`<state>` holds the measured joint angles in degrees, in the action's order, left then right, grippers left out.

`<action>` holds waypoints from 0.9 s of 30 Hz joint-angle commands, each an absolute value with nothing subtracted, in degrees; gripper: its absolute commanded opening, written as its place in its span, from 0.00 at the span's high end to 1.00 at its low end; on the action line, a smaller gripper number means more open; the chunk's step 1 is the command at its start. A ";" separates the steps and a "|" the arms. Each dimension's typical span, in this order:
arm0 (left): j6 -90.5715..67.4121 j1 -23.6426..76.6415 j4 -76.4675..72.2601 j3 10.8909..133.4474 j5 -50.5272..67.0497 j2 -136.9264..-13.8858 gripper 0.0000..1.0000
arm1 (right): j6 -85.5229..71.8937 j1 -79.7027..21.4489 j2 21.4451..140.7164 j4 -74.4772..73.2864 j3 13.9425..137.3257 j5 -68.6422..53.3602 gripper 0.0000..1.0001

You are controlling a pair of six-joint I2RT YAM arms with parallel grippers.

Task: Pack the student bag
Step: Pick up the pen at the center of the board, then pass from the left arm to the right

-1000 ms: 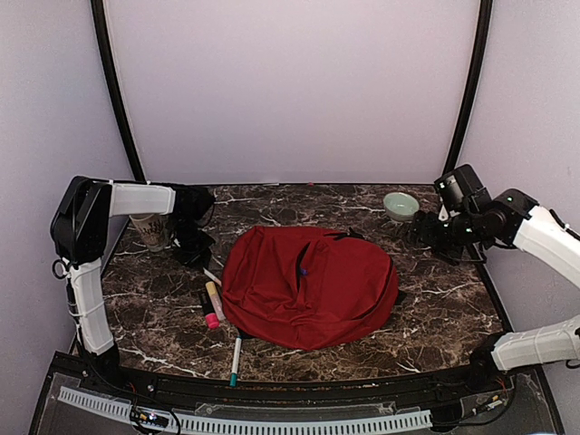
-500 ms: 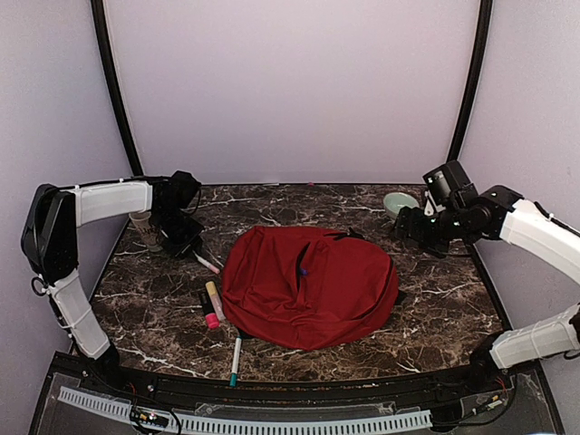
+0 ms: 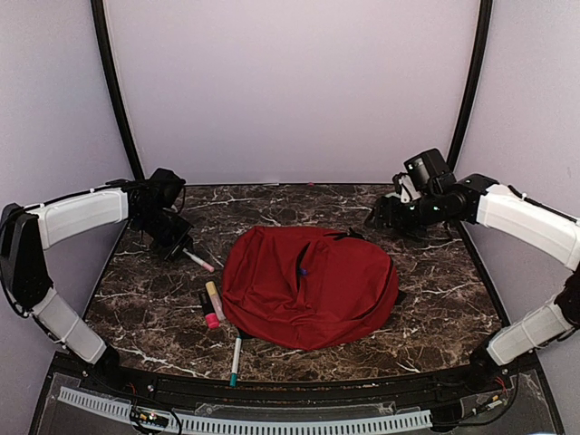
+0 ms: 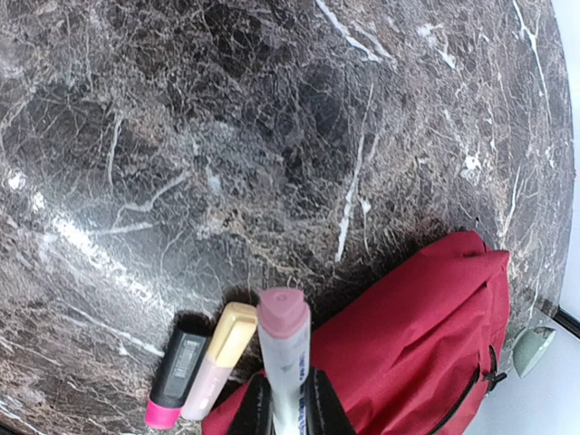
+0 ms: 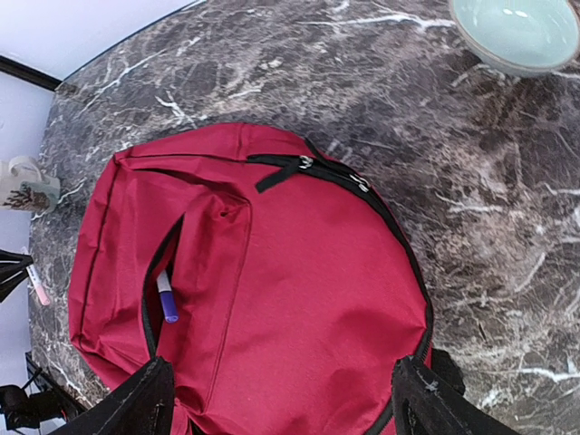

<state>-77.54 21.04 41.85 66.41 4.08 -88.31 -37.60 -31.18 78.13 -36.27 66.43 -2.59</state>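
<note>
Flat on the counter (image 3: 435, 308), near its middle: the student bag (image 3: 308, 285), front pocket zip parted, a purple pen (image 5: 166, 299) poking out of the slot.

Left of the bag, raised off the counter: left pincer (image 3: 177, 246), clenched on a pink-capped marker (image 4: 283, 362), cap leading toward the bag. Presumably gripped lengthwise so as to slide into the slot end first.

Beyond the bag's far right corner: right pincer (image 3: 385, 217), released, jaws wide, nothing between them. Aimed down at the bag's zip side, likely so as to hold the pocket mouth apart or steady the soft fabric during insertion.

Just beside the bag's left edge, loose on the counter: a yellow-capped highlighter (image 3: 214, 297) and a black-and-pink highlighter (image 3: 207, 315); off the near left corner, a green-capped pen (image 3: 236, 355). Probably not yet packed.

Behind the bag to the right: a pale green bowl (image 5: 521, 32). Well to the bag's left: a white cup (image 5: 23, 186).
</note>
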 commanded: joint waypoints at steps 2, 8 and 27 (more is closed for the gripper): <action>-80.77 22.78 41.42 65.35 5.06 -84.77 1.00 | -33.52 -31.26 77.14 -28.61 64.72 -6.23 0.17; -85.27 25.16 40.27 66.72 7.38 -83.85 1.00 | -27.33 -32.00 74.31 -21.69 61.11 -8.49 0.18; -103.66 38.99 23.57 68.25 6.11 -83.39 1.00 | -11.35 -39.86 69.37 1.63 52.45 -16.54 0.16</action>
